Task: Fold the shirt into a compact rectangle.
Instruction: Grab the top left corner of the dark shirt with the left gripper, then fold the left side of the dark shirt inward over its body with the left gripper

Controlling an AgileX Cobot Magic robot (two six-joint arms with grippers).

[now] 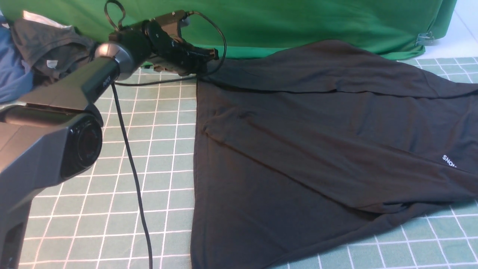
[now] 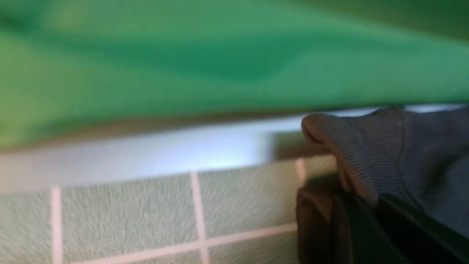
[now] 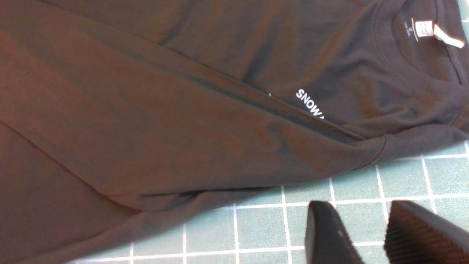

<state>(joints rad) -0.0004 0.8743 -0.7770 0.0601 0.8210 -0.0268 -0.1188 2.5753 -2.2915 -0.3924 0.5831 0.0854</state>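
- Front view: from between the arms, looking forward and slightly down over the gridded mat [image 1: 149,157], the shirt [image 1: 317,149] and the green backdrop [image 1: 298,22].
- Left wrist view: very near, blurred, low over the mat, facing the backdrop past the left fingers [image 2: 355,238].
- Right wrist view: looks down past the right fingers [image 3: 329,238]; beyond them the "SNOW" print [image 3: 309,102], shared with the front view.
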